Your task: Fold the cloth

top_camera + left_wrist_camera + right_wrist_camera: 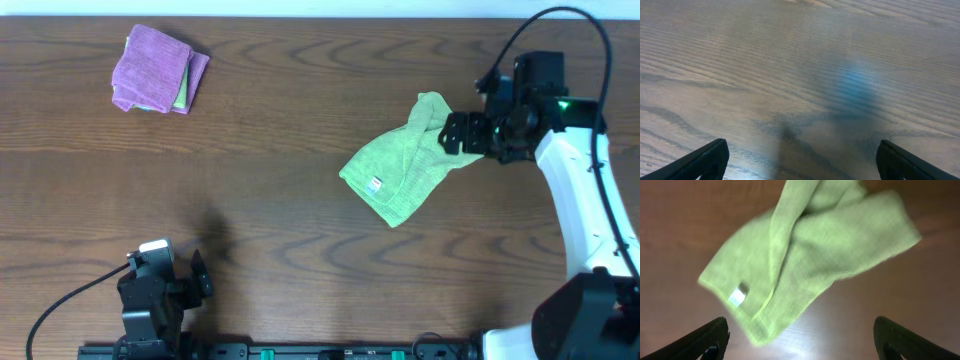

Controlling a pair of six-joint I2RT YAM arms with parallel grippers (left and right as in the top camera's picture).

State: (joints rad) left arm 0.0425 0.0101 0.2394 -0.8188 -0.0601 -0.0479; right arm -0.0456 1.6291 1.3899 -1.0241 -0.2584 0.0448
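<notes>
1. Overhead: the cloth (400, 165) is on the right half of the counter (300, 220), all rumpled, nowhere near flat. It runs diagonally, with the little white tag (377, 183) near its lower-left edge and a bunched-up corner at the top right.
2. Same view: the right claw (458, 133) is right at that bunched upper-right corner and overlaps the edge of the fabric. From up here I honestly can't tell if it's touching or how far its fingers are spread.
3. Also overhead: the left claw (200, 275) is way down at the bottom left over bare wood, well apart from the cloth. A folded purple cloth (150, 68), with a green layer peeking out on its right side, lies in the far top-left corner.
4. Left wrist: just woodgrain, kinda blurry, with a bluish smudge of reflection in the middle. The fingers (710, 160) poke in at the two bottom corners, so this claw is spread wide with nothing in it.
5. Right wrist: the cloth fills the upper middle, a bit blurred, lapped over itself with a ridge down the centre. The tag shows near its lower-left corner. The fingertips (710, 337) sit at the bottom corners either side of the cloth's lower tip, so the claw is wide apart with no fabric pinched.
</notes>
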